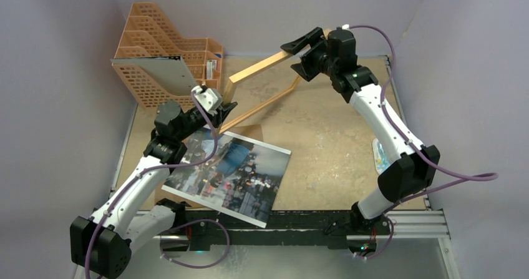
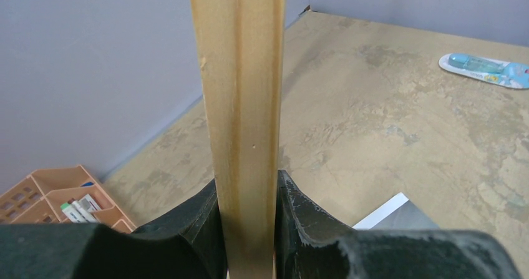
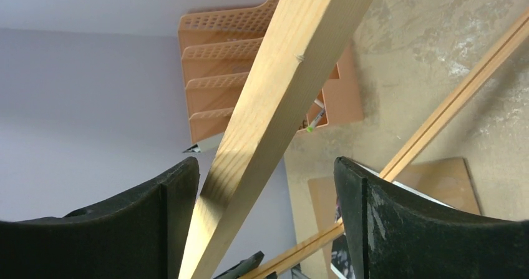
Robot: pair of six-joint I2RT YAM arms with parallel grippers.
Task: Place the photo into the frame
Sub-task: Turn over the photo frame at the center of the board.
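L claw point(image 1: 218, 108) clamped on frame point(image 1: 259, 68) rail, frame tilted up. R claw point(image 1: 298, 57) wide, far rail between jaws, no grip yet. Photo point(image 1: 234, 173) flat just below L claw, outside frame. Insert not started.

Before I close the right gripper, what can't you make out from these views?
- Frame, far corner: top view, behind the right gripper.
- Whether its pane is fitted: no view shows it.
- Photo, left part: top view, under the left arm.
- Backing panel: right wrist view, mostly behind a finger.
- Whether the right gripper touches the rail: right wrist view, gap to the near finger hard to judge from that angle.
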